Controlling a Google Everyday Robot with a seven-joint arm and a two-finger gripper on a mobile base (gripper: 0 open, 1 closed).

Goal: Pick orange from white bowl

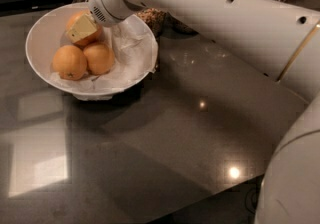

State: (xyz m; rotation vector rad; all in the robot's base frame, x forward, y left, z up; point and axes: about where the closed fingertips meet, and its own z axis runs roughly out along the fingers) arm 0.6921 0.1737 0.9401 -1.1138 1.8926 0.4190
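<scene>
Orange (pixel 75 17), smooth and round, sits upper left in the paper-lined white bowl (pixel 36 40); your tool (pixel 82 28) touches it, but you cannot tell its grip.

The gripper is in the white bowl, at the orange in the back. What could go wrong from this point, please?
1. The gripper sits on the round orange, which might slip out when it is lifted.
2. Two other oranges lie close in front of it; they might roll or get pushed.
3. The crumpled paper lining the white bowl could catch and shift the fruit.
</scene>
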